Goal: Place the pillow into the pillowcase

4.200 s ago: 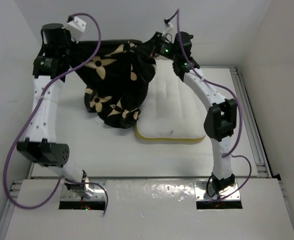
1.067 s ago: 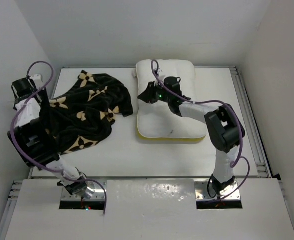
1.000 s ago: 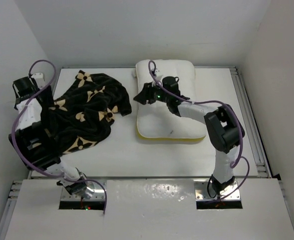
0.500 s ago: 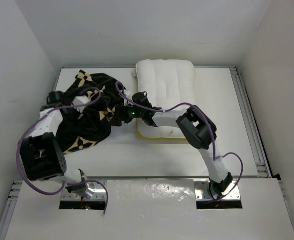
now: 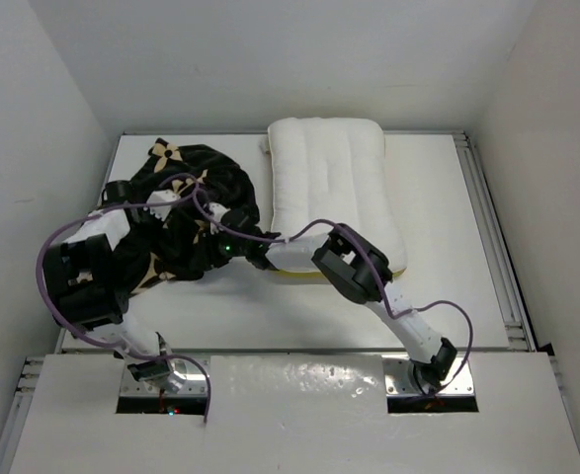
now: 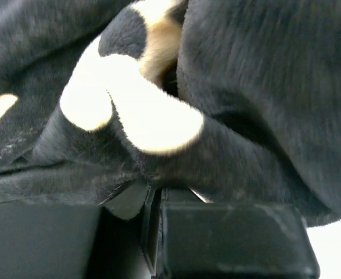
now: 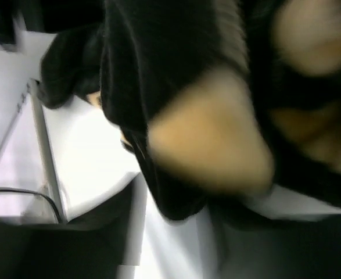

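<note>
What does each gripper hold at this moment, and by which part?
The left gripper is shut on a fold of the pillowcase. Whether the right gripper grips anything cannot be told.

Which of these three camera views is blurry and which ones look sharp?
Top external view: sharp and evenly lit, soft shadows only, with the plump white quilted pillow and black flower-printed fabric pillowcase crisp. Left wrist view: bright, fabric fills the frame, pile fairly sharp. Right wrist view: heavily blurred, the tan print smeared.

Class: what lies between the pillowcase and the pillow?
In the top view, a narrow strip of bare table at the far end; nearer, the right arm spans the gap from pillow to pillowcase.
</note>
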